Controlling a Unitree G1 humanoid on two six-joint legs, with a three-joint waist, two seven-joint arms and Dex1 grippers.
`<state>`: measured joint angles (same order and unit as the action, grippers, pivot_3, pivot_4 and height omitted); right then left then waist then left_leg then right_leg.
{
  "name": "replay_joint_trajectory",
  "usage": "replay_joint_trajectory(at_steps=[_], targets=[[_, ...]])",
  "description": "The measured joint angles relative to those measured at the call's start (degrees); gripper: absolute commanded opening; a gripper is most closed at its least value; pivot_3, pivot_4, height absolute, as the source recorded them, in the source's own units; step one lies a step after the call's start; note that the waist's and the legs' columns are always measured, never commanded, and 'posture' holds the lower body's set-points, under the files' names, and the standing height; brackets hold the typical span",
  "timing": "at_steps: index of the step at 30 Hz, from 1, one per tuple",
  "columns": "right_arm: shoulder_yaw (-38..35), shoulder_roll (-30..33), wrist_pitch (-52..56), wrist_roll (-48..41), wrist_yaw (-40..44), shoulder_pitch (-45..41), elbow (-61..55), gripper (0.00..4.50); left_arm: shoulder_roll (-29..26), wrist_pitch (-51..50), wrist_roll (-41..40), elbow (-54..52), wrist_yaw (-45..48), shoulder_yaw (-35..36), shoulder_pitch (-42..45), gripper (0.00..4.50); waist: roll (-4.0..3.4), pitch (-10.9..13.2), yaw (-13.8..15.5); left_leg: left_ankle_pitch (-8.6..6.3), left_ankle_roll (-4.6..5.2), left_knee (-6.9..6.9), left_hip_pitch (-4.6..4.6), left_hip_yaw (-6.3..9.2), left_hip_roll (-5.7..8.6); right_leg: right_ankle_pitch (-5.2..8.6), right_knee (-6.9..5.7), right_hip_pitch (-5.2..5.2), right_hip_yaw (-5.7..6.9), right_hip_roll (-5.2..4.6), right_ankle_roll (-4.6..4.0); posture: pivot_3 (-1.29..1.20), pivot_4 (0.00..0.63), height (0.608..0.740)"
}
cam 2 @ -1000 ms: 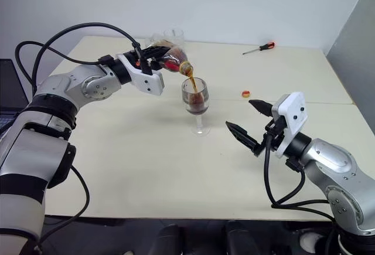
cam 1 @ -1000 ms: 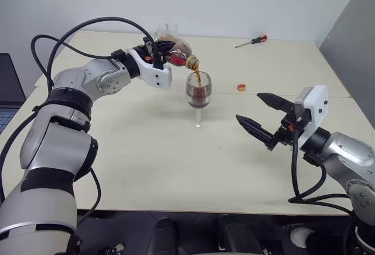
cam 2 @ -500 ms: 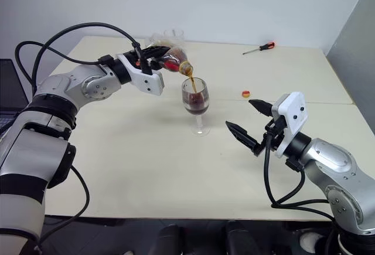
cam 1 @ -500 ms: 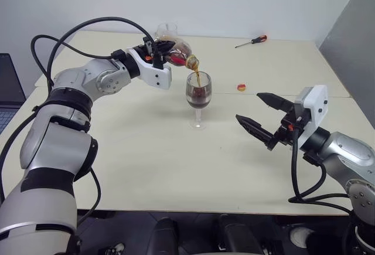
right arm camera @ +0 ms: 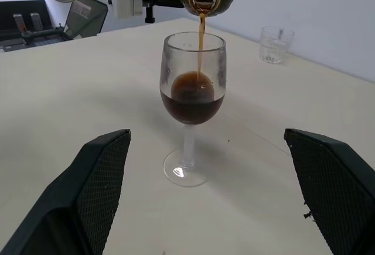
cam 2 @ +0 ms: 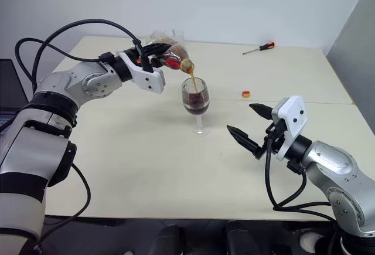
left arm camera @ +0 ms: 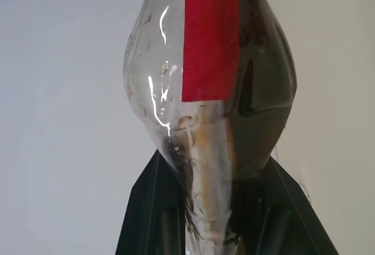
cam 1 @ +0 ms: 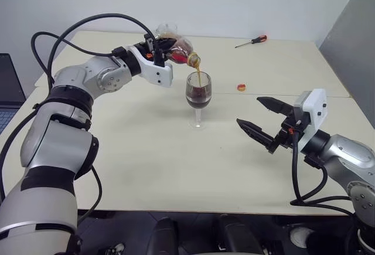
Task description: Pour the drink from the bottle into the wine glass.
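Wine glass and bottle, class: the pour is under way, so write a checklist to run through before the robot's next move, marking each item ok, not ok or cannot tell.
1. Left claw shut on the bottle: ok.
2. Bottle mouth over the wine glass rim, stream of the drink falling inside: ok.
3. Wine glass upright on the table, with room left above the liquid: ok.
4. Right claw open, apart from the glass: ok.
5. Cap and screwdriver lying away from the glass: ok.
6. How much drink is left in the bottle: cannot tell.
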<state>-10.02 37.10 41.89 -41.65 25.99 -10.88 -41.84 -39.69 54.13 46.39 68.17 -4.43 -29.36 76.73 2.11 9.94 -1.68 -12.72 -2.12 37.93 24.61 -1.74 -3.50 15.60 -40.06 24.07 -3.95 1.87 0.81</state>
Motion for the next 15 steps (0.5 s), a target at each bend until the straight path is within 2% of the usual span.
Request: replay_joint_trajectory(at_steps=[15], targets=[[0.0, 0.0, 0.0, 0.0, 0.0, -0.6, 0.3, 4.50, 0.0, 0.1, -0.2, 0.1, 0.0, 0.0, 0.0, 0.74, 0.00, 0.0, 0.0, 0.00, 0.00, 0.00, 0.00, 0.00, 0.00, 0.00, 0.00, 0.00, 0.00, 0.00, 0.00, 0.00, 0.150, 0.740]])
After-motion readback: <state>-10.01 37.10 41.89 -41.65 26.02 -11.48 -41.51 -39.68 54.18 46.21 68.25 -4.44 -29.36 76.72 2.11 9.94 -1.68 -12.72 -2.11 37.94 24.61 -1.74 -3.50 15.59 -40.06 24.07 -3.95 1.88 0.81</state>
